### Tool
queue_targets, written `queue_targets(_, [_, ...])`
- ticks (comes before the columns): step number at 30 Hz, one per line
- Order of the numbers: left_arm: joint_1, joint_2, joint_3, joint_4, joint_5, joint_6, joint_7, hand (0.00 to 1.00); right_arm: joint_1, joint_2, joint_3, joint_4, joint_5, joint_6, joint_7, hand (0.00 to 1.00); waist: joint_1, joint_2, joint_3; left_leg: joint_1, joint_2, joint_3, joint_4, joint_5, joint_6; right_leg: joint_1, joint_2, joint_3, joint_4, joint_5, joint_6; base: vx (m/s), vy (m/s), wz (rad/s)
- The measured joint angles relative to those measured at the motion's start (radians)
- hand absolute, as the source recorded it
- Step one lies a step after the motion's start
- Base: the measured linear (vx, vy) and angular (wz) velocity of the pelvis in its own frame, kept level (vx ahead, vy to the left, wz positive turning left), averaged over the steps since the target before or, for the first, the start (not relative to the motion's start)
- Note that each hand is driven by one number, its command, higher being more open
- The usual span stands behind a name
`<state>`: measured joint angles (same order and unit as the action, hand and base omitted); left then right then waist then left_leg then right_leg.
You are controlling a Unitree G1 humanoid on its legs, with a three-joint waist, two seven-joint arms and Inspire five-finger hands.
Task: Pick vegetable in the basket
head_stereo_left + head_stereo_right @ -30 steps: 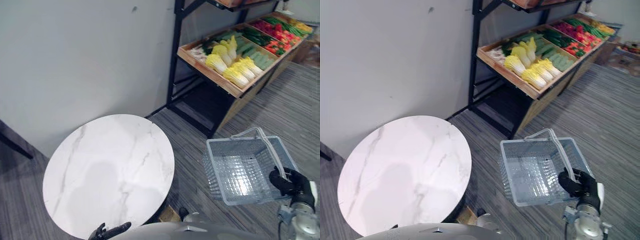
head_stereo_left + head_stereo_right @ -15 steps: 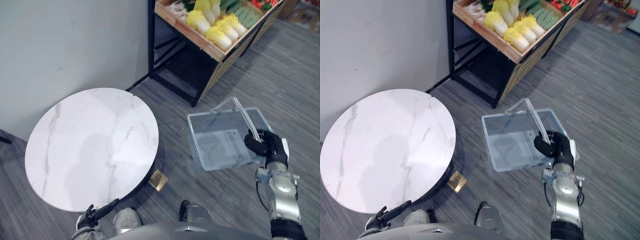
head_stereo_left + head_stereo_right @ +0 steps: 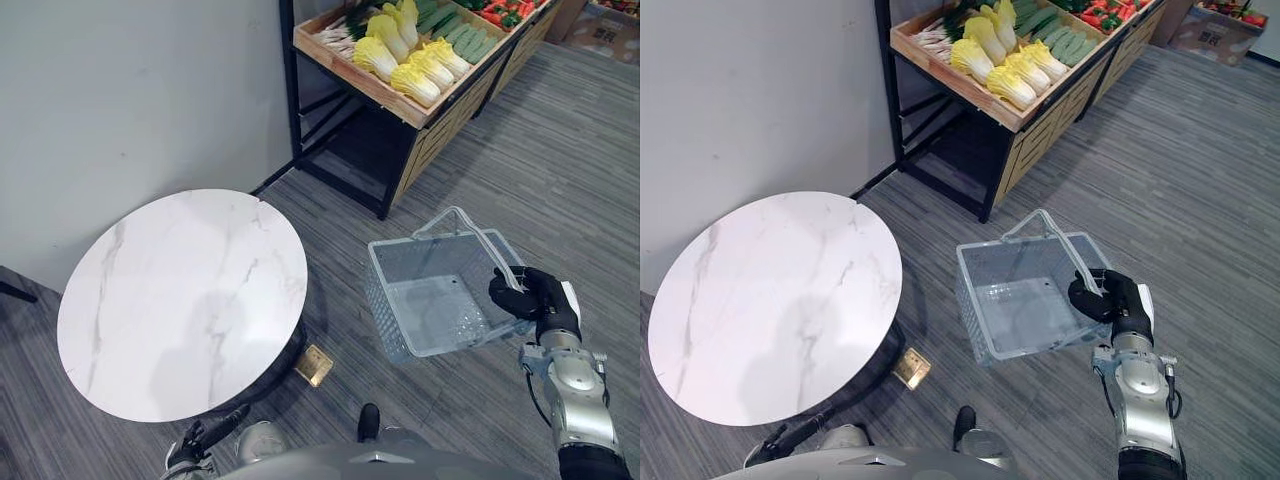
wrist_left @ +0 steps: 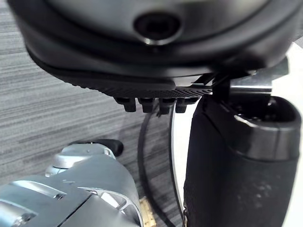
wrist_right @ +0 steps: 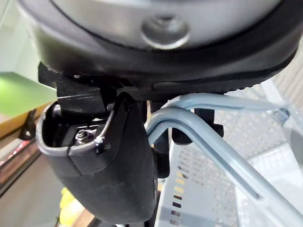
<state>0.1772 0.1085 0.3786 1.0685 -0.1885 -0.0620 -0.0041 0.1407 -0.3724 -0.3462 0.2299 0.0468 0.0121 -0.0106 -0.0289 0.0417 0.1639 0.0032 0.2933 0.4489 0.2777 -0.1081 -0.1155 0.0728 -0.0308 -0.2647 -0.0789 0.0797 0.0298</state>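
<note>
We find the left hand [image 3: 205, 438] beside the body, higher than the near edge of the round marble surface [image 3: 180, 300]. Its fingers [image 4: 151, 105] lie relaxed and hold nothing. We judge it is parked there to stay out of the way until a vegetable is within reach. The surface carries nothing. A small tan block [image 3: 314, 365] lies on the floor [image 3: 560, 180] by its base.

Further right, a black rack bears a sloped wooden tray [image 3: 352, 84]. The slope presents the produce to anyone standing before it.

The basket [image 3: 388, 310] hangs clear of the floor, its mouth upward and tipped slightly. It is empty. We judge it is carried this way so that the other hand can drop a vegetable straight in.

The right hand [image 3: 535, 297] has its fingers curled tight round the basket's handles [image 5: 213, 147]. In the right wrist view the pale bars pass between the thumb [image 5: 109, 170] and the fingers.

The vegetables are all in the tray, well apart from the basket and from both hands, so we judge that picking has not begun. Nearest the tray's front edge lie pale yellow leafy heads [image 3: 415, 78], plump and ribbed, laid side by side. Long green vegetables [image 3: 460, 30] sit beyond them, and red ones [image 3: 500, 10] further along. We expect the leafy heads to be bulky and to need a wide grasp.
</note>
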Motion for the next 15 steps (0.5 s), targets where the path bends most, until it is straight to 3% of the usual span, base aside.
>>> queue_targets(4, [0.004, 0.0, 0.0, 0.0, 0.005, 0.0, 0.0, 1.0, 0.014, 0.0, -0.054, 0.0, 0.0, 0.0, -0.015, 0.0, -0.007, 0.012, 0.008, 0.017, -0.003, -0.013, 0.033, -0.023, -0.009, -0.01, 0.007, 0.07, -0.005, 0.005, -0.005, -0.08, 0.056, -0.47])
queue_targets(7, [0.024, 0.0, 0.001, 0.002, 0.004, -0.001, 0.0, 1.0, -0.002, 0.0, -0.072, -0.006, 0.004, -0.008, -0.027, 0.0, -0.004, 0.008, 0.014, -0.018, -0.05, -0.274, 0.175, -0.025, 0.028, -0.04, 0.012, 0.2, -0.002, -0.004, -0.02, -0.08, 0.025, -1.14])
queue_targets(9, [0.028, 0.0, 0.003, 0.002, 0.004, -0.001, 0.002, 1.0, -0.003, 0.0, -0.072, -0.013, 0.018, -0.014, -0.027, 0.0, -0.003, 0.001, 0.017, -0.028, -0.09, -0.378, 0.202, -0.015, 0.071, -0.063, 0.009, 0.26, -0.006, -0.025, -0.041, -0.01, 0.07, -1.47])
queue_targets(10, [0.028, 0.001, 0.006, 0.0, 0.003, -0.008, 0.006, 1.0, -0.013, -0.003, -0.075, -0.014, 0.019, -0.02, -0.036, 0.0, -0.001, 0.019, 0.018, -0.021, -0.1, -0.43, 0.191, -0.052, 0.089, -0.125, 0.027, 0.299, 0.075, -0.028, -0.042, -0.02, 0.14, -1.65])
queue_targets(11, [0.003, 0.005, 0.01, 0.0, 0.003, -0.011, 0.018, 1.0, -0.011, -0.006, -0.079, -0.002, 0.02, -0.021, -0.04, 0.0, -0.01, 0.009, 0.027, 0.003, -0.104, -0.425, 0.185, -0.086, 0.065, -0.145, 0.036, 0.358, 0.09, 0.016, -0.017, -0.02, 0.131, -1.46])
queue_targets(13, [-0.024, 0.003, 0.01, -0.005, 0.003, -0.022, 0.018, 1.0, -0.009, -0.008, -0.078, -0.003, 0.032, -0.021, -0.04, 0.0, -0.008, -0.002, 0.031, 0.028, -0.121, -0.399, 0.143, -0.088, 0.068, -0.142, 0.031, 0.411, 0.041, 0.02, -0.018, -0.06, 0.154, -0.96])
queue_targets(15, [-0.055, 0.005, 0.003, -0.028, 0.002, -0.031, 0.018, 1.0, 0.005, -0.009, -0.09, -0.003, 0.037, -0.021, -0.041, 0.0, -0.022, 0.004, 0.027, 0.051, -0.139, -0.391, 0.082, -0.096, 0.069, -0.145, 0.018, 0.438, 0.003, 0.036, -0.02, -0.05, 0.157, -0.5])
